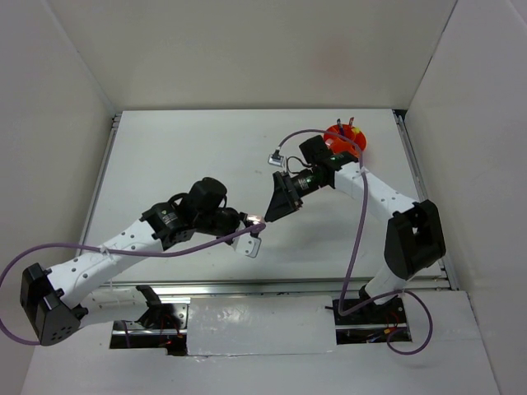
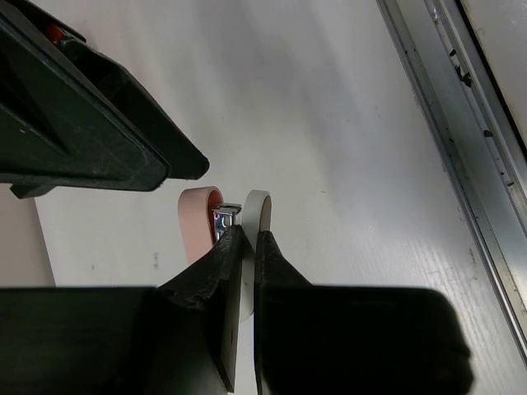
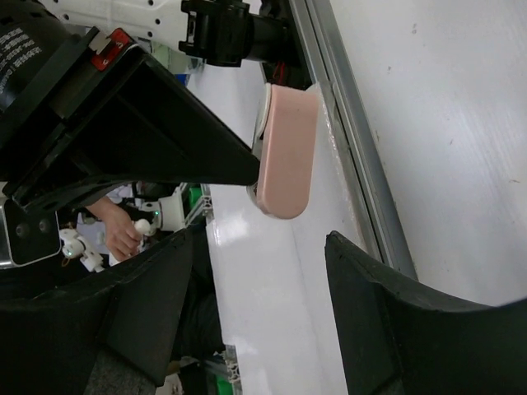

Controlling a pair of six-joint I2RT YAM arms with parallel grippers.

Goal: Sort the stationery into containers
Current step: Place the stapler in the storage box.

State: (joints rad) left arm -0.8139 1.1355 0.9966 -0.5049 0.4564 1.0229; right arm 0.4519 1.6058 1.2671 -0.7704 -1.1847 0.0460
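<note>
My left gripper [image 1: 249, 223] [image 2: 249, 235] is shut on the pink-and-white mini stapler, which it holds in the air over the table's middle. The stapler's pink side also shows in the right wrist view [image 3: 285, 152]. My right gripper [image 1: 277, 206] [image 3: 259, 240] is open and empty. Its fingers [image 3: 395, 329] face the stapler's free end, just short of it. The orange tub [image 1: 347, 141] stands at the far right behind my right arm, with a few items sticking up out of it. The only other stationery in view is in the tub.
White walls enclose the table [image 1: 189, 156] on three sides. A metal rail [image 2: 461, 140] runs along the table's near edge. My two arms meet nose to nose at mid-table.
</note>
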